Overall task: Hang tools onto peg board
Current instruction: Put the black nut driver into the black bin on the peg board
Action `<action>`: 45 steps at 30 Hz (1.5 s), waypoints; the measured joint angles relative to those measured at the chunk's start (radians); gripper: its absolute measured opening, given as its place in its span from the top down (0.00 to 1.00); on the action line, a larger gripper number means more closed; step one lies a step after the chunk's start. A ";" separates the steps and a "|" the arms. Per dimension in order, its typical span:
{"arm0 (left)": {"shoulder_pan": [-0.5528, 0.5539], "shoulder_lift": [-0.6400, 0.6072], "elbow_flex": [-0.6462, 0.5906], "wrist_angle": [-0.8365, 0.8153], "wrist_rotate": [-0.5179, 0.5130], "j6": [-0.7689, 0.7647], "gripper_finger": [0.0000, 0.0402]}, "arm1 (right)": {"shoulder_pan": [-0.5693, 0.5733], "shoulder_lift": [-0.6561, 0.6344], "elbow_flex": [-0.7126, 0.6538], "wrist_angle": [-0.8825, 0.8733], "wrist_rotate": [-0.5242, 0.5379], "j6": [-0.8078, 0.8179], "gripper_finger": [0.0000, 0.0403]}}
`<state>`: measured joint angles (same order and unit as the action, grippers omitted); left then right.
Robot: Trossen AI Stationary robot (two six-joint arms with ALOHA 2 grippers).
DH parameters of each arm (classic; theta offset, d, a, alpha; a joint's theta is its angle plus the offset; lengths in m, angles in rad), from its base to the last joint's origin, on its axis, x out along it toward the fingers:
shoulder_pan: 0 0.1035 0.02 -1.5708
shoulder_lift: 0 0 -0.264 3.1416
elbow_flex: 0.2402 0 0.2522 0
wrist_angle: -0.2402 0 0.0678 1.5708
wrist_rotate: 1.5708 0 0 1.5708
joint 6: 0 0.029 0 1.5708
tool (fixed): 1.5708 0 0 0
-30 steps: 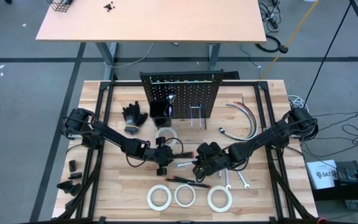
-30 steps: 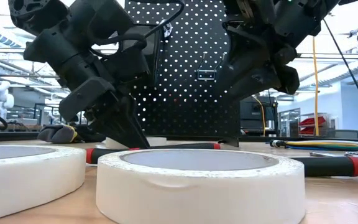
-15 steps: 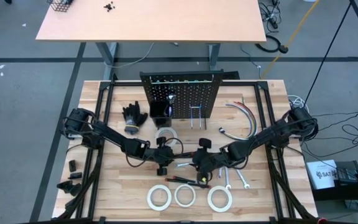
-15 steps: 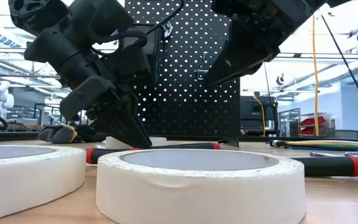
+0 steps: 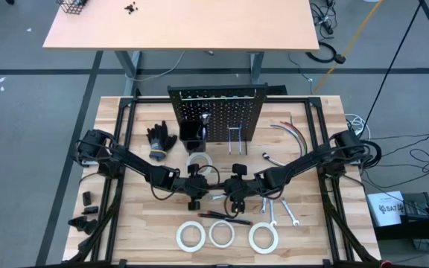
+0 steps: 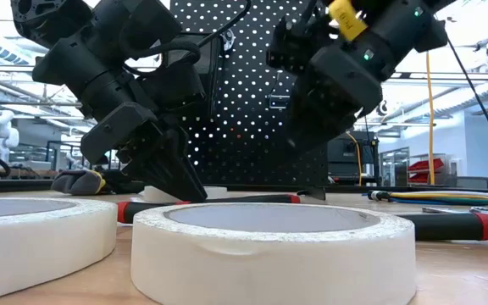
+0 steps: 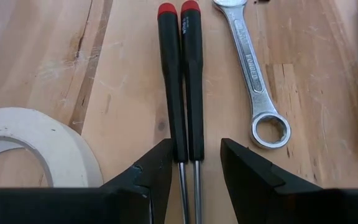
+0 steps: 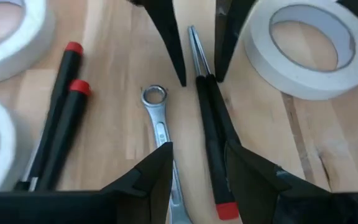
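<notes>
With both arms' fingers (image 7: 166,171) spread over the thin, stiff red-and-black-handled screwdrivers (image 7: 180,74), I'd pinch one light, slippery black handle mid-length.

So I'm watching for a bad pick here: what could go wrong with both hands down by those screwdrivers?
1. Two screwdrivers lie touching between the open fingers of the left hand; closing may grab both or squirt one away.
2. The right hand, also open, faces the same pair close to the left hand, so they could collide.
3. The wrench lies just beside the pair and could get nudged.
</notes>
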<state>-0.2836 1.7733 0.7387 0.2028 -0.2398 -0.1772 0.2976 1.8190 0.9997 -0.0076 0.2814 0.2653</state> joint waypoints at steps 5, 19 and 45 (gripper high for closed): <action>0.000 0.000 0.000 -0.001 0.003 0.000 0.66 | -0.009 0.017 -0.001 0.006 0.000 -0.001 0.65; 0.000 0.000 0.000 -0.003 0.004 -0.004 0.66 | -0.014 0.118 0.002 0.083 -0.065 -0.001 0.65; 0.000 -0.001 0.000 -0.003 0.027 -0.026 0.66 | -0.031 0.073 0.006 0.057 -0.015 -0.075 0.65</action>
<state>-0.2836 1.7725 0.7387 0.1996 -0.2131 -0.2031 0.2665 1.8915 1.0054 0.0491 0.2665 0.1905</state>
